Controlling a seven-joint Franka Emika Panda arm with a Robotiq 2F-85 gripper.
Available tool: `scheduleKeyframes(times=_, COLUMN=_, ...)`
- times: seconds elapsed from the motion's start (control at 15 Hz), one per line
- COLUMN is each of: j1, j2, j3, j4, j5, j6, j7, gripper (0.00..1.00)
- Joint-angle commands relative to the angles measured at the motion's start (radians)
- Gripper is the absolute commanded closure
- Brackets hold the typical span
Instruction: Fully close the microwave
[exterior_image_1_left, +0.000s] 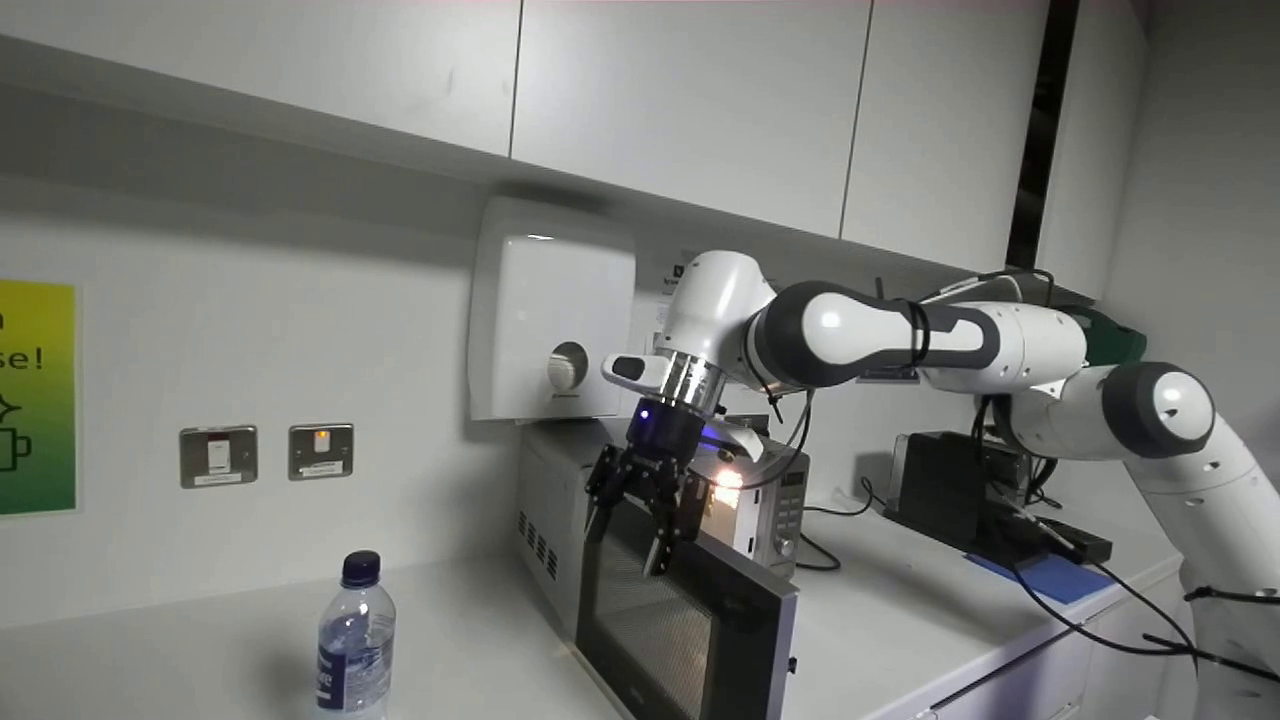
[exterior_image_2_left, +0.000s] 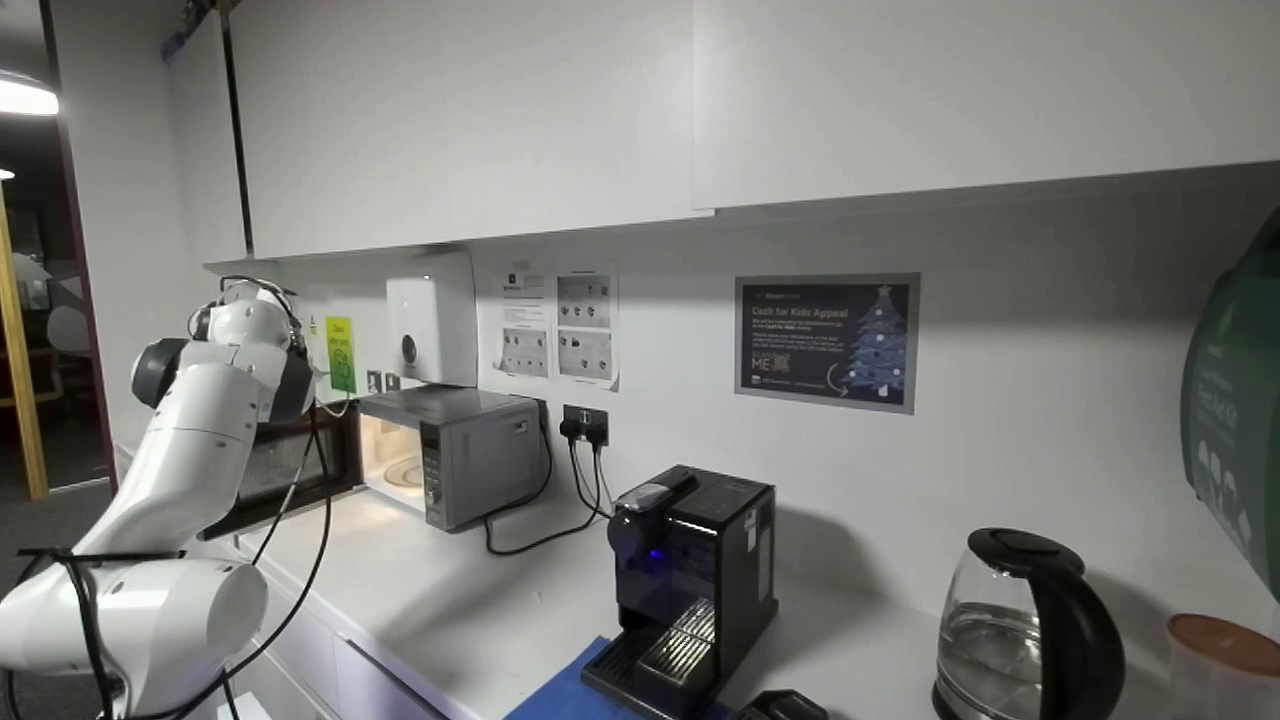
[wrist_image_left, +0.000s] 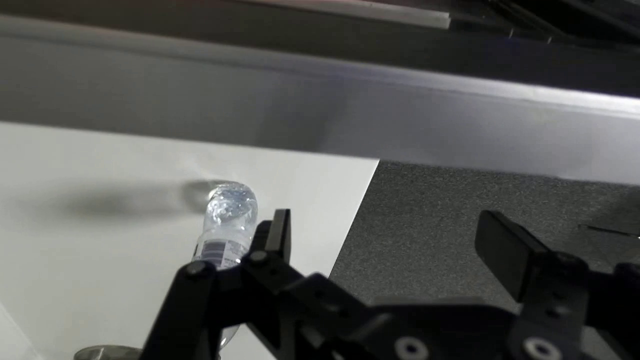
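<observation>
Microwave (exterior_image_2_left: 488, 465): on table (exterior_image_2_left: 480, 610), lit inside, with door (exterior_image_1_left: 690, 620) wide open. Claw (wrist_image_left: 384, 235): parted, grasping nothing, near outer face of door. Done: apparently little or no closing. Left, in judgement: entire swing, then latching.

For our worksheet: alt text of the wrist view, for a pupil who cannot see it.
A black two-fingered claw, open, shows at the bottom; the silver-grey metal edge of the microwave door spans the upper part. Partly behind the claw, a clear plastic water bottle stands on a white counter; dark grey floor lies beyond.
</observation>
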Motion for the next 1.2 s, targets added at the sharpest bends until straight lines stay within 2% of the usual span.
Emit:
scheduleKeyframes(times=0.0, j1=0.0, j2=0.016, j3=-0.003, j4=0.026, j5=0.013, j6=-0.05, j7=0.026, gripper=0.0)
scheduleKeyframes(times=0.33, j1=0.012, j2=0.013, j3=-0.011, j4=0.049, j5=-0.011, j6=-0.15, j7=0.039, gripper=0.0)
scheduleKeyframes(times=0.4, j1=0.04, j2=0.009, j3=-0.052, j4=0.07, j5=0.007, j6=-0.189, j7=0.029, gripper=0.0)
scheduleKeyframes(times=0.6, j1=0.072, j2=0.006, j3=-0.086, j4=0.123, j5=-0.007, j6=-0.318, j7=0.036, gripper=0.0)
scheduleKeyframes(times=0.67, j1=0.06, j2=0.005, j3=-0.063, j4=0.123, j5=-0.028, j6=-0.341, j7=0.047, gripper=0.0)
scheduleKeyframes(times=1.13, j1=0.078, j2=0.0, j3=-0.069, j4=0.167, j5=-0.042, j6=-0.474, j7=0.104, gripper=0.0)
